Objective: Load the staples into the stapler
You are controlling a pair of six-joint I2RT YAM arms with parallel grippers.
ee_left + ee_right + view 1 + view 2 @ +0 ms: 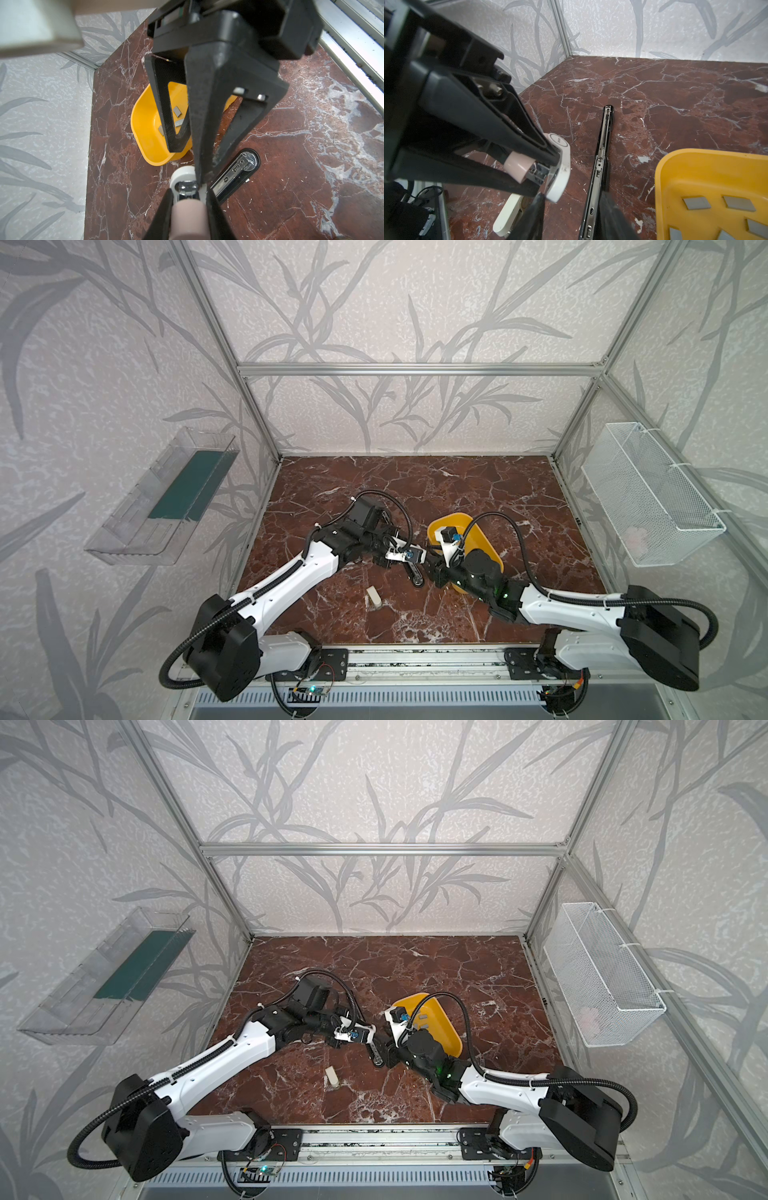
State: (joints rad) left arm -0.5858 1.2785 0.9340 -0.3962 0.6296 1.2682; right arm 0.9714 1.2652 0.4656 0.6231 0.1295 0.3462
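Staples (695,203) seen: 5 | left claw (190,193) clamps white stapler (187,216) | right claw (572,194) open near black stapler (607,124)

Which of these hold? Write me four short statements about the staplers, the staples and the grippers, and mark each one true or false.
1. The left gripper is clamped on the white stapler. True.
2. The black stapler stands closed and upright. False: it lies opened out on the table.
3. Staples lie in the yellow tray. True.
4. The right gripper is shut on a staple. False: its jaws stand apart, with no staple seen between them.
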